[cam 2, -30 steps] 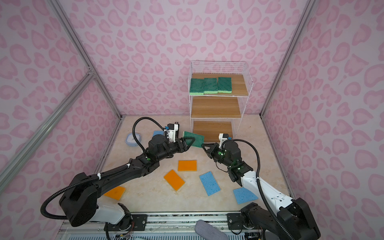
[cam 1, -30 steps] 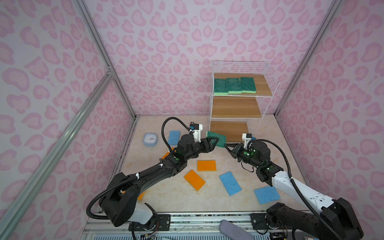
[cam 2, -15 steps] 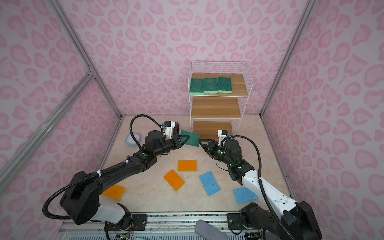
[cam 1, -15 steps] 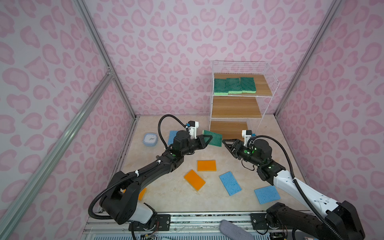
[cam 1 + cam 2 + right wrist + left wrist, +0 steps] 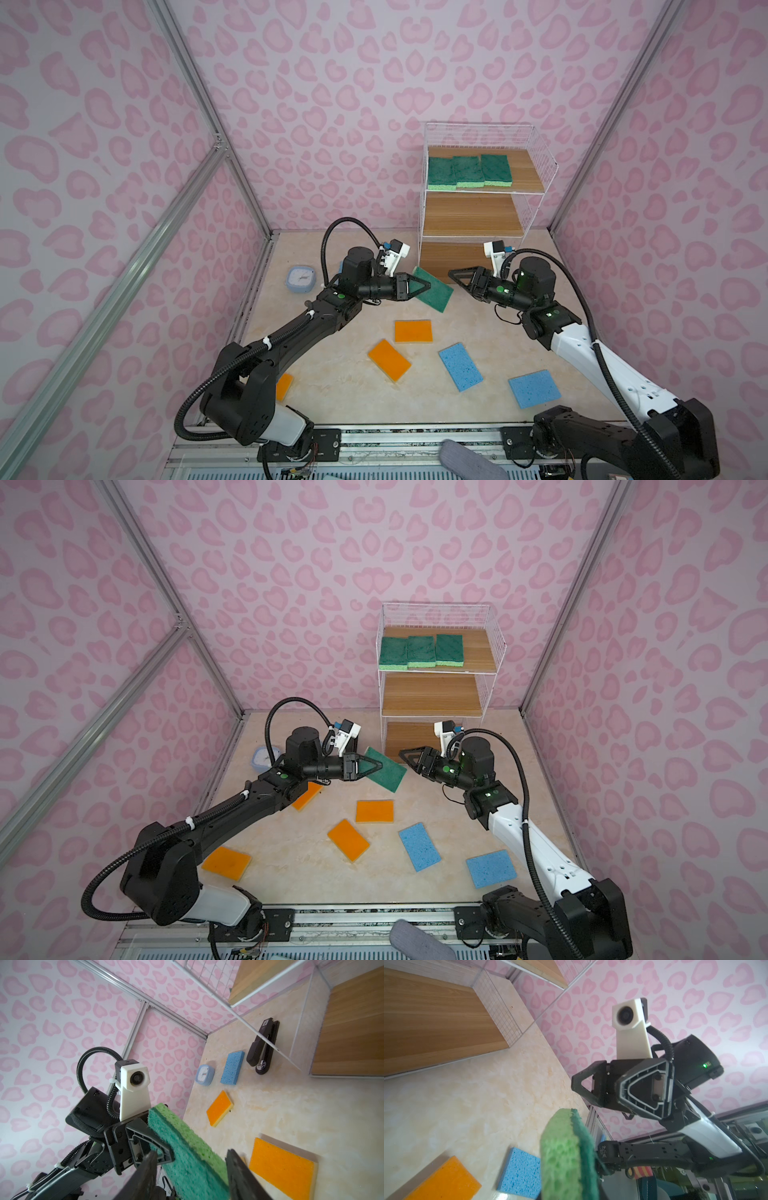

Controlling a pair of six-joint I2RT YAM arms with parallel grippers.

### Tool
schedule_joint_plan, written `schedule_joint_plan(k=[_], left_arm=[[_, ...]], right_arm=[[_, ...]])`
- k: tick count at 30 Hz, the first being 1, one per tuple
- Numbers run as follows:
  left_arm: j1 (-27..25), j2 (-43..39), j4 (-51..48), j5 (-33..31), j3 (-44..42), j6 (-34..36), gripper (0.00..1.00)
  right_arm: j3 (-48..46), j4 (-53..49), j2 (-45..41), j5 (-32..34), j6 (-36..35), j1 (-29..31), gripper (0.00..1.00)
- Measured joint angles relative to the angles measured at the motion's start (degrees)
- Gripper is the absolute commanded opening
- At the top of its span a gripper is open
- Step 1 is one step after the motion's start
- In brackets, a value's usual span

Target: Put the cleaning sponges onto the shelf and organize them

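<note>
Left jaws are gripping a green sponge (image 5: 437, 292) near the shelf (image 5: 469, 216); right jaws are gaping empty just beside it.

The left arm (image 5: 299, 328) is covering most of one orange sponge (image 5: 284, 386), far from the shelf (image 5: 473, 216). In the left wrist view, the green sponge (image 5: 564, 1159) is showing blurred and running off the edge.
</note>
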Motion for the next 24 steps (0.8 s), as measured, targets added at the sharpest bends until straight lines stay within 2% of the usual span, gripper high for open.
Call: schedule_joint_plan(k=[2,4,9,13,19,24], left_arm=[[0.28,-0.04,-0.26,1.73,0.07,0.2,0.16],[0.7,-0.07,-0.7,2.82,0.07,0.2,0.16],[1.57,-0.15,-0.96,3.93,0.07,0.09,0.16],[1.88,-0.46,-0.98,4.46,0.42,-0.31,0.16],[2.36,-0.76,-0.81,4.98,1.64,-0.94,0.16],[2.47,-0.85,-0.81,4.96,1.92,-0.94,0.15]], right_arm=[[0.7,-0.09,1.38,-1.6,-0.94,-0.02,0.32],[0.96,-0.11,2.38,-2.69,-1.49,-0.04,0.31],[0.85,-0.2,3.13,-4.35,-2.64,0.17,0.42],[0.31,-0.15,3.37,-5.14,-2.86,0.55,0.42],[-0.28,0.37,3.43,-6.34,-2.97,1.46,0.36],[-0.72,1.14,3.41,-6.8,-2.75,1.51,0.24]])
